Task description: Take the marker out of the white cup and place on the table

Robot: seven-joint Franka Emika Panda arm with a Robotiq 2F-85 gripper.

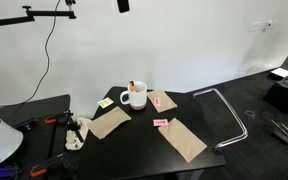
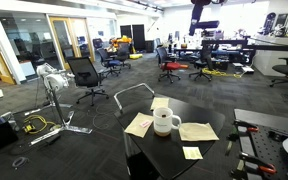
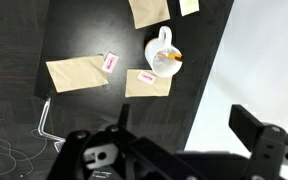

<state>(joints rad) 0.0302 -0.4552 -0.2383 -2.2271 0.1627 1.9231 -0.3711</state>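
Matte black desk point(image 3: 84, 30) fills most of the wrist view, with a pale area to its right. Reading left to right, we find a brown paper piece point(image 3: 76, 73), a pink sticky note point(image 3: 110, 62), a second brown paper piece point(image 3: 147, 83), then the white mug point(image 3: 162, 55). The orange marker point(image 3: 174, 57) stands inside the mug, its tip toward the right-hand rim; in an exterior view the marker point(image 1: 132, 86) rises near upright above the rim. The tool point(image 3: 179, 135) is released, jaws spread wide and holding nothing, well above the desk. The mug lies ahead of the tool, slightly left of the jaw gap. We judge that the coming move calls for descent along the marker's upright axis.
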